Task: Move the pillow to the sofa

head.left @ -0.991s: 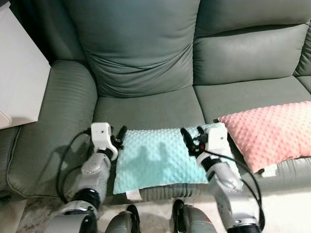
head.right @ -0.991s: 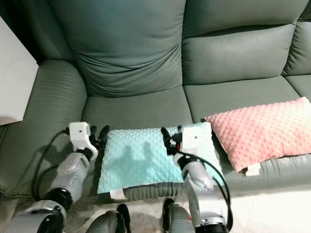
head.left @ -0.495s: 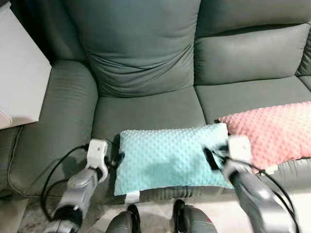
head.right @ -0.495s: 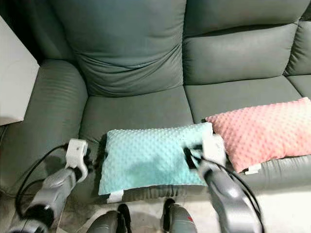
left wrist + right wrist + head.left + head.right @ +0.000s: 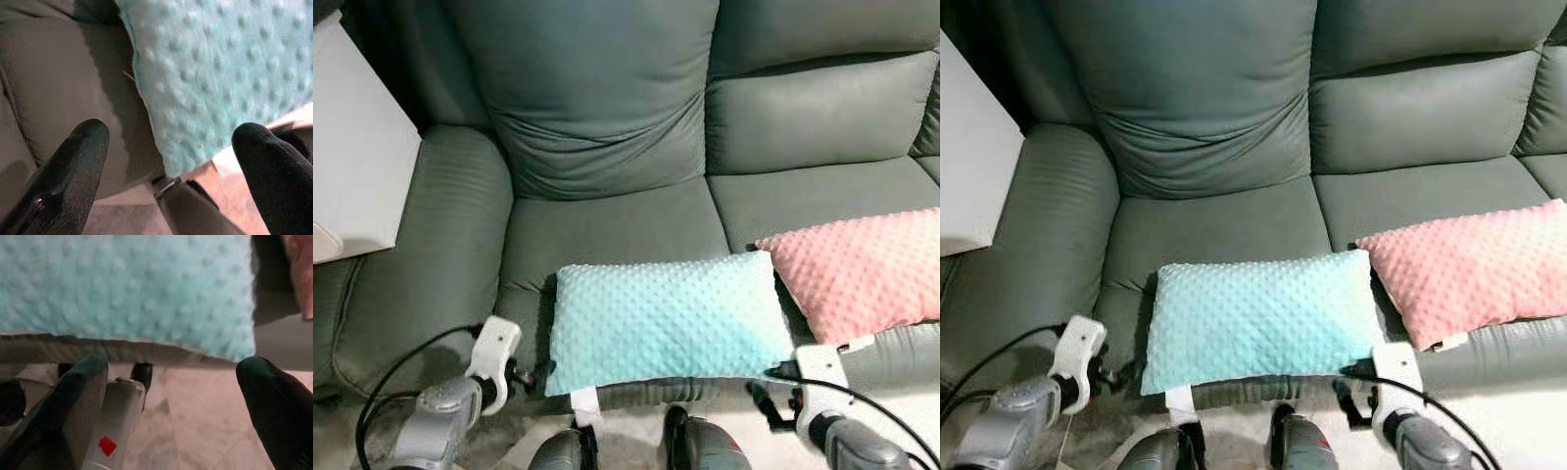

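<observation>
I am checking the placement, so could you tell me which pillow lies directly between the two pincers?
The turquoise pillow, on the left seat of the sofa; the pink pillow lies farther right.

Readable text: none on any surface in these views.
Pillow tag (image 5: 584, 400): white, blank as far as can be seen.
Red mark (image 5: 107, 446): a plain red diamond on a silver robot part, carrying no letters or numbers.
</observation>
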{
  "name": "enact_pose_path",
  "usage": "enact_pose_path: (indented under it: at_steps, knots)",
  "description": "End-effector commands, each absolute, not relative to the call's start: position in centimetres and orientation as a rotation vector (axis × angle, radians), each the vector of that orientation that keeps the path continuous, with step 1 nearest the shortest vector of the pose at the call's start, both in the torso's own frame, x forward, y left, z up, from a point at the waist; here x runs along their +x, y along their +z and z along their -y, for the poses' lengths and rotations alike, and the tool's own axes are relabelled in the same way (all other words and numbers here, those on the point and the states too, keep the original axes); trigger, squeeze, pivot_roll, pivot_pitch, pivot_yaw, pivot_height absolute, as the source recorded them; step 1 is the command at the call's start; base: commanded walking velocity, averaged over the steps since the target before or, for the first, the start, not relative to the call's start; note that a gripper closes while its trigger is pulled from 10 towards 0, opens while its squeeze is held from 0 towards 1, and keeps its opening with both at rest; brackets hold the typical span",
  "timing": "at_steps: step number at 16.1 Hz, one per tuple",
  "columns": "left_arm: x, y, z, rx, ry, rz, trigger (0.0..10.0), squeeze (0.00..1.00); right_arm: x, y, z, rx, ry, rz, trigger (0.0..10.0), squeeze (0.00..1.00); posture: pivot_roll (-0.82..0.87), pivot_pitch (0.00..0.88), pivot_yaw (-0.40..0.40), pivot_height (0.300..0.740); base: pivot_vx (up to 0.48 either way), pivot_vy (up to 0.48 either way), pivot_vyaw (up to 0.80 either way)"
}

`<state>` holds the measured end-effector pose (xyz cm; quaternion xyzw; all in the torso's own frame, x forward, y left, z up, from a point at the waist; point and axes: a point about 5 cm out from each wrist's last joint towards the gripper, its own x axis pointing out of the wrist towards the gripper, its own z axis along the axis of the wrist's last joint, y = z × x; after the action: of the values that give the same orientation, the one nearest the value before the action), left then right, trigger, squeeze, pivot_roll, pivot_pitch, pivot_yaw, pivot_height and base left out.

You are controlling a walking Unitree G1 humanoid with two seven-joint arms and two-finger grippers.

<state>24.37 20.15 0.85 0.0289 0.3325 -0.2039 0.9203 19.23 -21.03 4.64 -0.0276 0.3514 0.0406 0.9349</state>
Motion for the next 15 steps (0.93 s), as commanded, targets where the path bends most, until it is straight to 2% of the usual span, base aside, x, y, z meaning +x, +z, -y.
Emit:
enact_pose_path:
  at_steps: [1,2,3,4,5,6,12,15]
  knots:
    - [23.5,-0.2,-20.0,0.105,-0.447,-0.726,10.0,1.0,18.8,3.6,20.4,-0.041,0.117,-0.76,10.0,1.0,-0.17,0.267,0.085,0.74,0.0,0.0,0.0]
    - [23.5,-0.4,-19.1,0.115,-0.483,-0.724,10.0,1.0,18.8,3.1,20.1,-0.052,0.142,-0.772,10.0,1.0,-0.17,0.269,0.087,0.74,0.0,0.0,0.0]
    - [23.4,-0.6,-18.5,0.129,-0.5,-0.734,10.0,0.84,18.8,2.8,20.3,-0.096,0.162,-0.777,10.0,1.0,-0.17,0.27,0.086,0.74,0.0,0.0,0.0]
    - [23.3,-0.6,-17.9,0.139,-0.529,-0.738,10.0,0.07,19.0,2.5,20.6,-0.136,0.172,-0.781,10.0,1.0,-0.17,0.276,0.086,0.74,0.0,0.0,0.0]
    - [23.3,-0.7,-17.7,0.147,-0.534,-0.747,10.0,0.0,19.1,2.3,20.7,-0.141,0.173,-0.782,10.0,1.0,-0.17,0.276,0.086,0.74,0.0,0.0,0.0]
    - [23.3,-1.2,-17.3,0.175,-0.554,-0.764,10.0,0.0,19.4,2.0,21.2,-0.178,0.189,-0.783,10.0,0.0,-0.16,0.287,0.086,0.74,0.0,0.0,0.0]
    - [23.9,-1.7,-16.4,0.25,-0.608,-0.787,10.0,0.0,19.8,1.2,24.3,-0.317,0.154,-0.783,10.0,0.0,-0.17,0.311,0.094,0.74,0.0,0.0,0.0]
    - [25.0,-1.6,-15.8,0.269,-0.593,-0.749,10.0,0.0,20.6,0.6,24.5,-0.296,0.179,-0.728,10.0,0.0,-0.16,0.314,0.098,0.74,0.0,0.0,0.0]
